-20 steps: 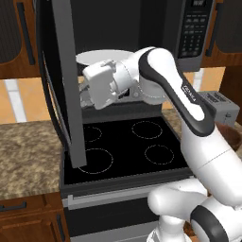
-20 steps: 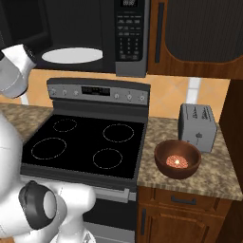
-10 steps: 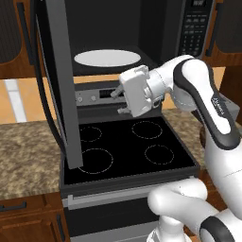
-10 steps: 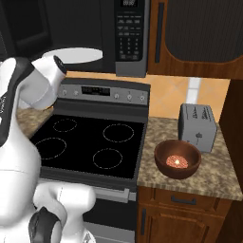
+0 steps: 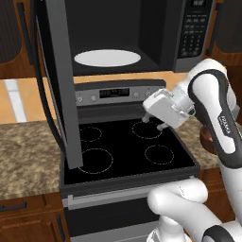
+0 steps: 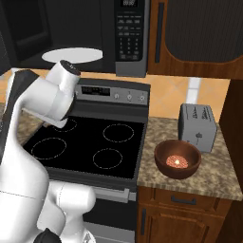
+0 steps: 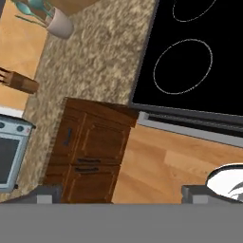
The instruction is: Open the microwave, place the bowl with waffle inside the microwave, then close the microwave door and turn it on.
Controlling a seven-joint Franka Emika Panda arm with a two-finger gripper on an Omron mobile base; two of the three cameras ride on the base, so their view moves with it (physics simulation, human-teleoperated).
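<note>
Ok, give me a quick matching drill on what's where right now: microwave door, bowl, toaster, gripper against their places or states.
Things:
1. microwave door
2. bowl
3. toaster
4. gripper

Places or states:
A. on the counter right of the stove, waffle inside
B. swung open, standing out over the stove's left side
C. open and empty, over the stove
D. at the back of the counter, behind the bowl

Pairs: 1-B, 2-A, 3-D, 4-C

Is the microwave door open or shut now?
Open. The microwave door is swung out to the left, and the white turntable plate shows inside.
</note>
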